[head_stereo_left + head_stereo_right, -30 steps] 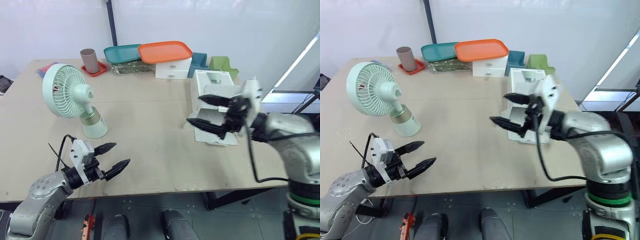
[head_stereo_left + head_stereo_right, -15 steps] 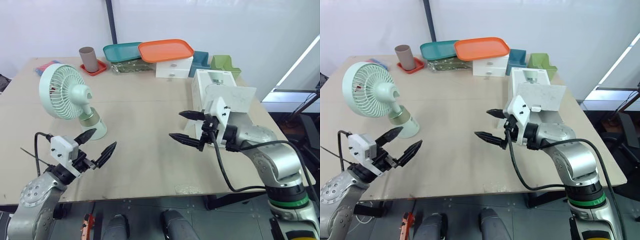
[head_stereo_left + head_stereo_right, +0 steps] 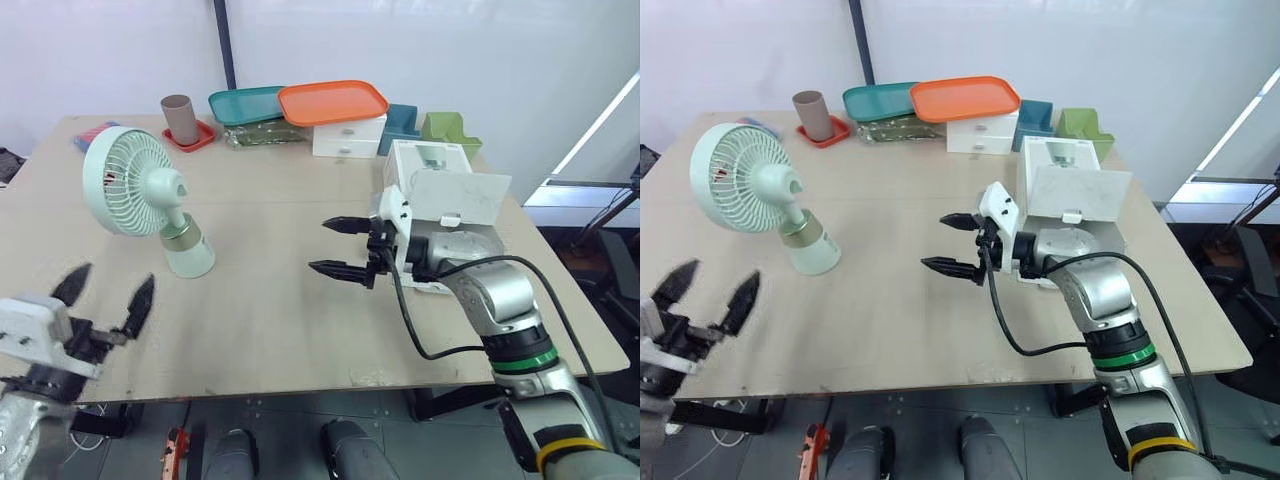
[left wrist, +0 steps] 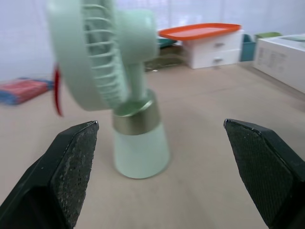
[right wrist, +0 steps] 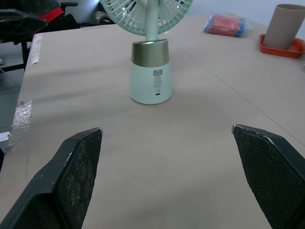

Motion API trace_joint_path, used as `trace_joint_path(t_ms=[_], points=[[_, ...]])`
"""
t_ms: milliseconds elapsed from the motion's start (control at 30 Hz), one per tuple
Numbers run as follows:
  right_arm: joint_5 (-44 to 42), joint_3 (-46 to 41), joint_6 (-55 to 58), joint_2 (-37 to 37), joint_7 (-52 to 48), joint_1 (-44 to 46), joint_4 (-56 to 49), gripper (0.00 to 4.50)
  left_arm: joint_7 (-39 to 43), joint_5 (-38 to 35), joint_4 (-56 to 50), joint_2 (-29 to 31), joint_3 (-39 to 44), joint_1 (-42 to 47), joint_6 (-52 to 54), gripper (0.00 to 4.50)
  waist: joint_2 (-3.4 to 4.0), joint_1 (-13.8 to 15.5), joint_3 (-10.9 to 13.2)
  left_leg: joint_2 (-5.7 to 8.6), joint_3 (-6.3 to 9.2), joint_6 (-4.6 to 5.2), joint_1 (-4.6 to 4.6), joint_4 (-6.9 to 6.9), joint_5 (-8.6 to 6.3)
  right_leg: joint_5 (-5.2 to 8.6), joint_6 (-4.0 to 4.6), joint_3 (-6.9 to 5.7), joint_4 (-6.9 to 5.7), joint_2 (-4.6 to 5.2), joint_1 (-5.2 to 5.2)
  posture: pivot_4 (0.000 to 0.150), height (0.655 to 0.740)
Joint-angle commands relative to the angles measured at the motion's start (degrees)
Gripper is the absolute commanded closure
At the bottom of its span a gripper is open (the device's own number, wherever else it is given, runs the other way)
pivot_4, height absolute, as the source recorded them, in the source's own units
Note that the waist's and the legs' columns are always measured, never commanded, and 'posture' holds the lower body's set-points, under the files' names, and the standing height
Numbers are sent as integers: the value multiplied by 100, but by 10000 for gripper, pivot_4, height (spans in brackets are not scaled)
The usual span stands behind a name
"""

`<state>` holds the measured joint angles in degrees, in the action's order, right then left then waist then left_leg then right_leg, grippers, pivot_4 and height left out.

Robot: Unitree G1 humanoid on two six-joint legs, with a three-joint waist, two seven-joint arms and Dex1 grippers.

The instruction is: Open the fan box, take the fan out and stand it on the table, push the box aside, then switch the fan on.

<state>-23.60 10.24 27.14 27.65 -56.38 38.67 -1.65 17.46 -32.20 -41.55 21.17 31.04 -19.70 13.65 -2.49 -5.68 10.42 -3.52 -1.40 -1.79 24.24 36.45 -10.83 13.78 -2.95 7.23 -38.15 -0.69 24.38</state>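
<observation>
The fan point(image 3: 140, 195) is standing upright, close ahead of the left gripper point(image 3: 110, 284), jaws parted. The right gripper point(image 3: 320, 246), also spread, is facing it from farther off.

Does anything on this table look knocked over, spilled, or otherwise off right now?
Nothing stands out. The fan stands upright on its base on the table, and nothing is spilled. The fan box sits near the table's right edge with its lid flap raised.
</observation>
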Motion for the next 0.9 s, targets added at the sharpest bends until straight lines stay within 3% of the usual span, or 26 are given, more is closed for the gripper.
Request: trace_joint_path(t_ms=[33, 467, 867, 900], points=[[63, -47, -139, 15, -109, 112, -89, 487, -335, -222, -41, 221, 250, 484, 169, 0, 0, -1, 0, 0, 0, 0, 0, 0, 0, 0, 0, 0, 0, 0, -1, 1500, 7400], [147, -97, -40, 58, 20, -32, -293, 487, -434, -131, 676, 702, 10, 1645, 528, 0, 0, 0, 0, -1, -1, -6, 3, -5, -3, 1, -12, -1, 0, -1, 2, 1500, 7400], [180, -212, 38, 179, 210, -179, -469, 487, -418, -127, 1399, 801, -336, 2269, 855, 0, -1, 0, 0, 0, -1, -6, 4, -5, -3, -8, -26, 0, 1, 0, 1, 1500, 7400], [184, -204, 45, 178, 223, -190, -471, 92, -432, -128, 1421, 807, -351, 2315, 869, 2581, -1, 1, 0, 0, -1, -6, 4, -5, -3, -8, -26, -1, 1, 0, 1, 1500, 7400]])
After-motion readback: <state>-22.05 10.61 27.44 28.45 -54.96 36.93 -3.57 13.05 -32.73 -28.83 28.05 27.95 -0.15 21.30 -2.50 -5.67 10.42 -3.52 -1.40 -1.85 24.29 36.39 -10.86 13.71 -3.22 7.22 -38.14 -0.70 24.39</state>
